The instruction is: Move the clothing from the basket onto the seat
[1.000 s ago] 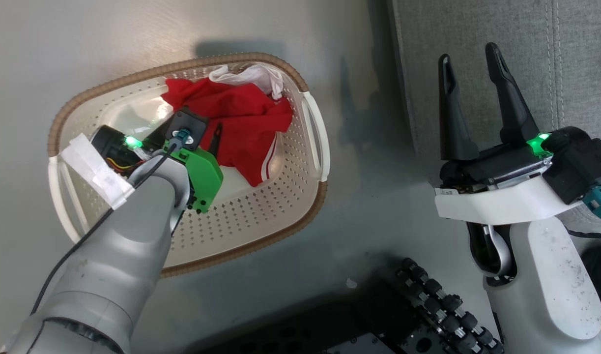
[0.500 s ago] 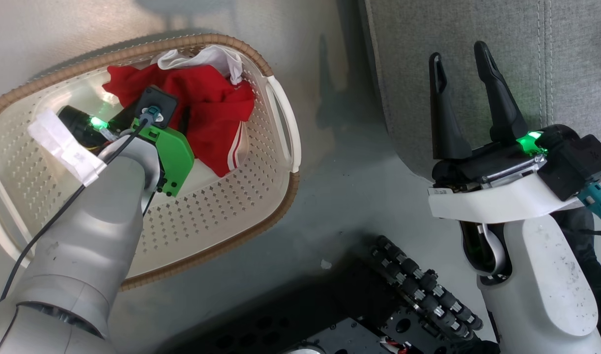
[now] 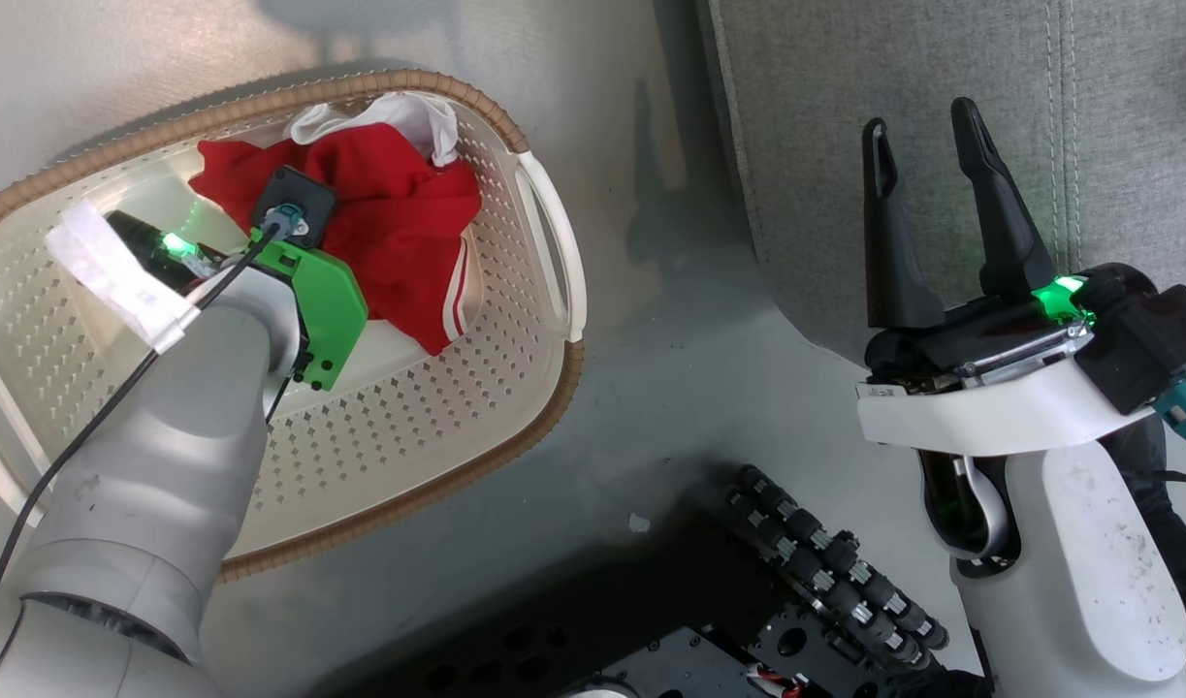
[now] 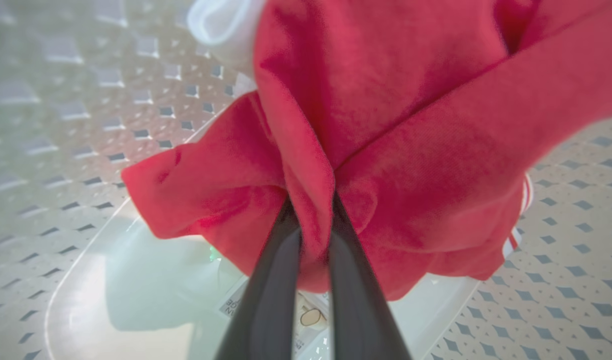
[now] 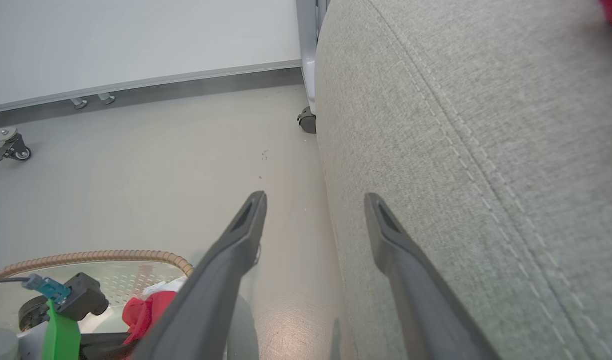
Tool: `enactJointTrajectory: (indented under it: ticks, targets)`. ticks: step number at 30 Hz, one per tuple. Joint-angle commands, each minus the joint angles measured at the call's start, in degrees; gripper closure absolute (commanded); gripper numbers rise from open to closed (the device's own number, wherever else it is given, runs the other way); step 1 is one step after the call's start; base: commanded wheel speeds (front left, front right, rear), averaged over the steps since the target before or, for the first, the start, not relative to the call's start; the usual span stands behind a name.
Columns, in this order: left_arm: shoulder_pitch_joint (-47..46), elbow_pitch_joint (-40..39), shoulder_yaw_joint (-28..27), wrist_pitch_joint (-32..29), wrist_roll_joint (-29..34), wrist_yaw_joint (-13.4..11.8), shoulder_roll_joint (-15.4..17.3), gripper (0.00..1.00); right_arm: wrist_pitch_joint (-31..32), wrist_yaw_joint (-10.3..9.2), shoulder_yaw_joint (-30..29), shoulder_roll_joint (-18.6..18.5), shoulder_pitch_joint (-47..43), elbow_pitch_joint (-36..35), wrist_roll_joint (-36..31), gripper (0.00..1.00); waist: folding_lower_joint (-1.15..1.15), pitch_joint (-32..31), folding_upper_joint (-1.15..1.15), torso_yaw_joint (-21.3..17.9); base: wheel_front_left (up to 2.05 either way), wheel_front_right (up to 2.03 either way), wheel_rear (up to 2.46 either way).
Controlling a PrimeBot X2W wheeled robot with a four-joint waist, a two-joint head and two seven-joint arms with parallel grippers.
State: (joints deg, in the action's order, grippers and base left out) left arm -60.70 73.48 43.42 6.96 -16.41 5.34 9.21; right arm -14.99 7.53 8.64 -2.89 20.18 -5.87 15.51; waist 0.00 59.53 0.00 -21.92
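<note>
The left claw (image 4: 311, 210) is clamped on a fold of the clothing (image 4: 396, 140), which is bunched in the basket (image 3: 408, 427). A straight, high lift is advised so that the rim is cleared before the seat (image 3: 893, 87) is reached. The right claw (image 3: 920, 116) is held open. The cloth is crumpled red with white-striped trim.

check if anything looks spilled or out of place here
Nothing much: the clothes sit inside the upright basket, none spilled. Only a small pale scrap lies on the floor.

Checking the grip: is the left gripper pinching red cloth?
Yes, the left gripper is clamped shut on a fold of the red clothing.
</note>
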Motion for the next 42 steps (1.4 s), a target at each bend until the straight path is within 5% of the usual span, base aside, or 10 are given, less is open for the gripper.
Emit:
enactJointTrajectory:
  ticks: [1,11,19,42]
  targets:
    - [-0.6,0.2,0.1,0.3,-0.2,0.0,0.7,1.0,-0.3,-0.08,-0.2,0.0,-0.5,-0.2,-0.3,0.0,0.0,-0.1,0.0,0.0,0.0,0.0,0.0]
    - [1.7,-0.3,0.3,5.5,-1.5,0.7,1.0,1.0,-0.3,-0.08,0.8,0.0,1.7,0.2,-0.5,0.0,0.0,-2.2,0.0,-0.1,0.0,0.0,0.0]
    - [6.0,-4.2,-0.5,8.1,-3.4,1.1,-1.9,1.0,-0.3,-0.08,-0.8,-0.1,0.6,1.6,-3.6,0.0,0.0,-9.0,0.0,3.8,0.0,0.0,0.0]
    - [26.3,-36.4,-8.7,8.3,-3.1,-2.0,-1.6,1.0,4.4,-0.08,-3.6,-0.1,-7.0,1.2,-8.6,0.0,0.0,-30.5,0.0,13.0,0.0,0.0,0.0]
